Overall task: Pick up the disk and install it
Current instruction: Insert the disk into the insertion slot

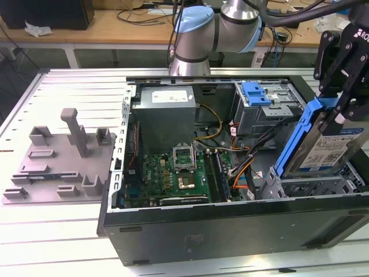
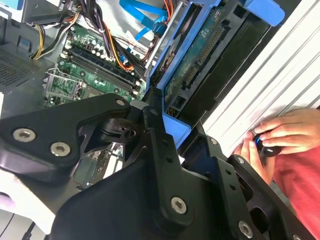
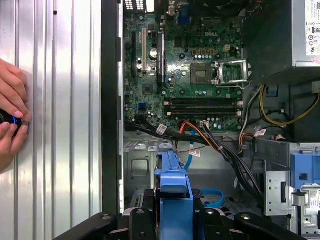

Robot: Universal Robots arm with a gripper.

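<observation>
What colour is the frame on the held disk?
Bright blue frame on the disk, clearest in the exterior view.

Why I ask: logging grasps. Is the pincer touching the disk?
Touching. In the exterior view the pincer clamps the disk by its blue frame, holding it tilted above the open computer case.

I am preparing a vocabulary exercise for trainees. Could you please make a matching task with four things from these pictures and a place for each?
Things:
1 disk
2 power supply
3 grey fixture plate
4 person's hands

Places:
A on the table, to the exterior view's left of the case
B held tilted in the tool
C inside the case, next to the motherboard
D closed around a small dark object

Pairs: 1-B, 2-C, 3-A, 4-D
</observation>
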